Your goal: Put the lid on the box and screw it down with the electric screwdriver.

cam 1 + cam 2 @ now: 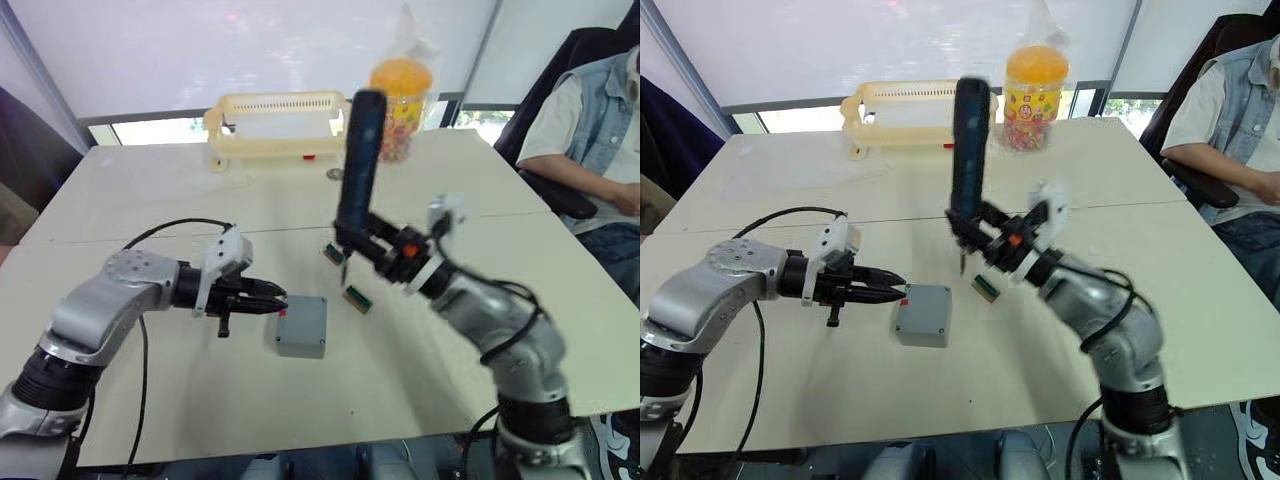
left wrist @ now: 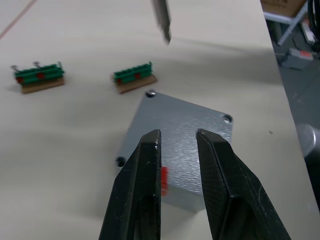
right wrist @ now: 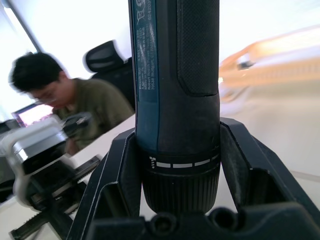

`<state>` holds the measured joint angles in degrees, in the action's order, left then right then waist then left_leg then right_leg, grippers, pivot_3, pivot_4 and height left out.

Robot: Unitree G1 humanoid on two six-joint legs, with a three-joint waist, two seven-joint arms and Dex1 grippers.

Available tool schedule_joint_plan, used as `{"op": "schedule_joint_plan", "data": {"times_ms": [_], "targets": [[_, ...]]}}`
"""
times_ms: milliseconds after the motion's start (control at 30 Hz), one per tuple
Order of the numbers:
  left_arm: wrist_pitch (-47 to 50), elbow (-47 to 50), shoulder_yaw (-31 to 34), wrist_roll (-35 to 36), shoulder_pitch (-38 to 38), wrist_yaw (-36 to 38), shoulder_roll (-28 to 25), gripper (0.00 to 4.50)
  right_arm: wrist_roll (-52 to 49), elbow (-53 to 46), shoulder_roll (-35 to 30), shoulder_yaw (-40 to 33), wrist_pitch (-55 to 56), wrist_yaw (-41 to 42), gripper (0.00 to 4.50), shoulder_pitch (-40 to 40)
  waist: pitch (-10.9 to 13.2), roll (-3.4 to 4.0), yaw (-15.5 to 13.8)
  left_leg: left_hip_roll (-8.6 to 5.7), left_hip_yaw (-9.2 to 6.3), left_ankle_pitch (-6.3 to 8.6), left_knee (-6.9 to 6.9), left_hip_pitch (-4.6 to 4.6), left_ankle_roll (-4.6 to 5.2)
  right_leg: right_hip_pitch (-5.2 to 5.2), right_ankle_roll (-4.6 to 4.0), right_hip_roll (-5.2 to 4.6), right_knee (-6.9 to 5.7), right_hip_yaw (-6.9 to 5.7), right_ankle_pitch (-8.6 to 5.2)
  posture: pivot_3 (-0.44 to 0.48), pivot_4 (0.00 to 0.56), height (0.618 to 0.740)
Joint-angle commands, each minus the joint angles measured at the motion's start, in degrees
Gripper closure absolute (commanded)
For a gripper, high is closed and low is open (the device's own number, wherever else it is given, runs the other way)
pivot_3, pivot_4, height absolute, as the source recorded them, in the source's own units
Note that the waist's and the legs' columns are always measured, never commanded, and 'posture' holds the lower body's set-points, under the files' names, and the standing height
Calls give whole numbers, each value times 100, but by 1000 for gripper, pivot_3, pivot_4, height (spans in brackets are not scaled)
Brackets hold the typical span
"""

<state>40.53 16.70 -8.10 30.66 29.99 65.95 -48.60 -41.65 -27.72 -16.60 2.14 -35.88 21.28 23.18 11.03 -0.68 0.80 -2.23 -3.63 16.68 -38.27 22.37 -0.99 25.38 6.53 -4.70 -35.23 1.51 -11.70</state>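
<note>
Lid (image 2: 182, 132) sits flush on the box (image 1: 303, 328), near the middle of the worktop (image 1: 180, 390), so the step in hand looks to be the screwing-down. A screw head shows at one corner of the lid in the left wrist view; the other visible corner holes look dark. The left tool (image 1: 262, 302) hovers just beside the box's red-marked side, its two black fingers (image 2: 142, 185) slightly spread and pinching nothing. The right tool (image 1: 985, 235) is pressed onto the electric screwdriver (image 1: 969, 150), held upright above the worktop, its bit (image 2: 162, 20) hanging just beyond the box. The next move probably calls for lowering the bit squarely into a corner screw while the left tool steadies the box. Two green terminal blocks (image 2: 132, 79) lie just beside the box. At the far edge stand a cream basket (image 1: 280, 125), contents unclear, and a yellow-lidded jar (image 1: 1036, 95) of coloured sweets.
</note>
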Motion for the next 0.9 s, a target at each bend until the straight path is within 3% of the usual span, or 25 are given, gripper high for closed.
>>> {"op": "schedule_joint_plan", "data": {"times_ms": [33, 400, 900], "targets": [[-163, 20, -123, -214, 75, -46, 80, 3427, 245, -209, 202, 58, 616, 188, 2688, 27, 0, 0, 1, -1, 0, 0, 0, -1, 0, 1, 0, 2, -1, 0, 0, 0, 150, 740], [-888, -457, -723, -1128, -164, -70, 356, 3427, 1105, 269, 579, 469, 1314, 349, 2688, -104, -2, -2, 21, -3, -3, -1, 6, -7, -3, 3, -2, 10, -9, -5, 0, 0, 150, 740], [-858, -593, -596, -1099, -186, -78, 478, 3427, 1452, 496, 767, 491, 1581, 391, 2688, -289, -4, 0, 16, -4, -3, -3, 5, -13, -6, -3, -2, 9, -12, -4, 0, 0, 150, 740]]}}
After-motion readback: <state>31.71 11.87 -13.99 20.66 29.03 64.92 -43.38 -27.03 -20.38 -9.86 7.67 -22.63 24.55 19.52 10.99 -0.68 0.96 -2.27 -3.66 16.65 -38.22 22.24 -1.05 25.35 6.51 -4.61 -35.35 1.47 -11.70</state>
